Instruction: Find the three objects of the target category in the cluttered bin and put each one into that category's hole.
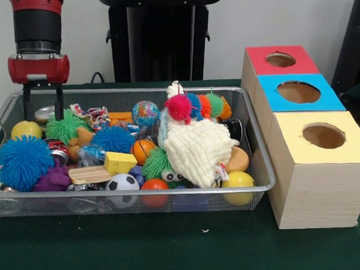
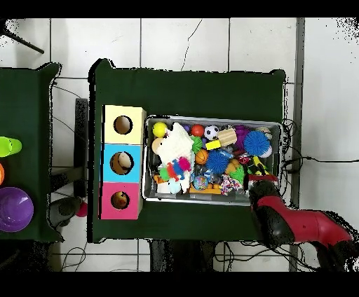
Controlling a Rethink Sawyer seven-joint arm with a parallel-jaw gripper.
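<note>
- Gripper [image 1: 42,111] hung at the frame's upper left over the bin [image 1: 260,167], fingers [image 1: 27,103] spread wide and empty, seemingly poised to search
- Target category unclear; balls such as the soccer ball [image 1: 122,183] lay jumbled inside
- Boxes [image 1: 322,182] waited at right

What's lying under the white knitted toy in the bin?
The white knitted toy overlaps a green spiky ball and an orange piece. Whatever lies directly beneath its body is covered.
</note>
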